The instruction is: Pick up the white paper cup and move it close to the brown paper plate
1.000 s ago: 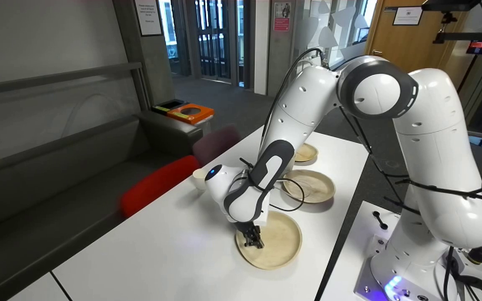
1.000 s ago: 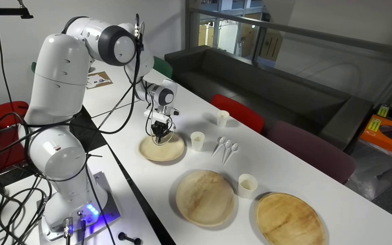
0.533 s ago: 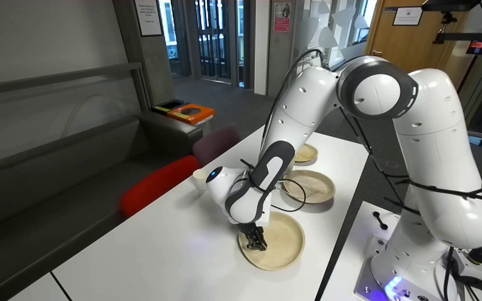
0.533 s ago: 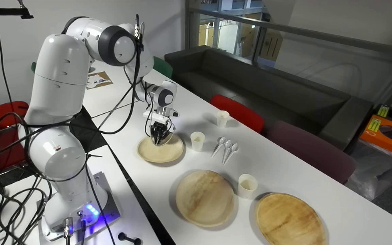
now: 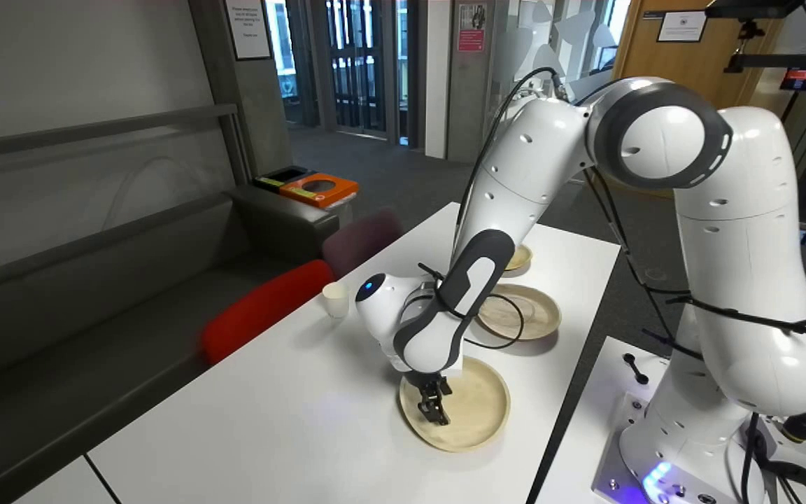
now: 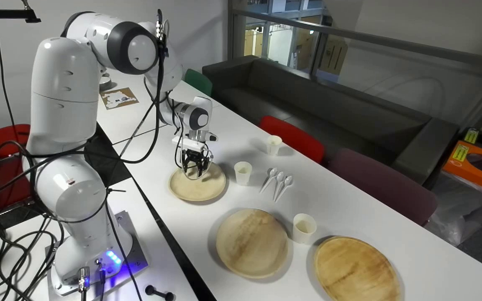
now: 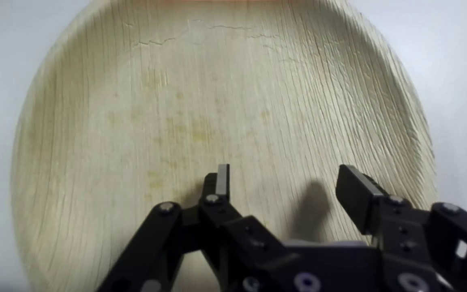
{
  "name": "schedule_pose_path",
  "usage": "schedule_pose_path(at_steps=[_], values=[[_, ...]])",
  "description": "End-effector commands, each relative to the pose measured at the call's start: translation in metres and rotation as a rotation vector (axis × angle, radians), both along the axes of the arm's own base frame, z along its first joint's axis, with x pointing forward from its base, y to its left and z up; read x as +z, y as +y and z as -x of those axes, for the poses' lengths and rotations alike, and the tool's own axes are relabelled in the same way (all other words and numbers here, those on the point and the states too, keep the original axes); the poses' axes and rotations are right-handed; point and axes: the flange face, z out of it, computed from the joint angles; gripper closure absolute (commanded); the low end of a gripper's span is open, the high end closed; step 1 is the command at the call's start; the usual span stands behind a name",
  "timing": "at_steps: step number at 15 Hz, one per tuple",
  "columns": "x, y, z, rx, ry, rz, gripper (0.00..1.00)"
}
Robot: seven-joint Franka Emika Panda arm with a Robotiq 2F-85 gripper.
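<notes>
In the wrist view the brown paper plate (image 7: 225, 105), flat and tan with a shallow rim, fills most of the picture. My gripper (image 7: 285, 176) stands open over it, fingers spread, nothing between them; a finger shadow falls on the plate. Both exterior views place the gripper (image 6: 194, 170) above this plate (image 6: 186, 189). Whether the fingertips touch it, I cannot tell. Beside the plate stands a white paper cup (image 6: 243, 174), upright. A second cup (image 6: 274, 145) stands nearer the red chair, a third (image 6: 303, 229) between two other dishes. Which cup is meant does not show.
Two more brown dishes lie along the table, a mottled one (image 6: 252, 243) and a darker one (image 6: 356, 267). White plastic spoons (image 6: 280, 177) rest near the cups. A dark gap (image 6: 178, 246) separates the table from the robot's base. A red chair (image 5: 263, 308) stands at the far edge.
The jaws were shut a second ago and have spread apart. The plate slid slightly towards the robot's base earlier in this second. The arm has since drawn back a little towards its base. The cups stayed put.
</notes>
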Motion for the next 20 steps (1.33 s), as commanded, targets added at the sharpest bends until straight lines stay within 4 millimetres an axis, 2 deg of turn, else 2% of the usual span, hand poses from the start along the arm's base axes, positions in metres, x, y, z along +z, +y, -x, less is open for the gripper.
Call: schedule_pose_path(at_steps=[1,7,12,15,16,20], values=[[0.051,-0.006,0.026,0.038,-0.114,0.01,0.0],[0.116,-0.001,0.043,0.078,-0.223,-0.002,0.0],[0.152,0.001,0.055,0.103,-0.294,-0.031,0.0],[0.163,-0.006,0.053,0.086,-0.283,-0.047,0.0],[0.151,0.005,0.045,0.086,-0.283,-0.035,0.0],[0.155,0.002,0.045,0.081,-0.288,-0.038,0.0]])
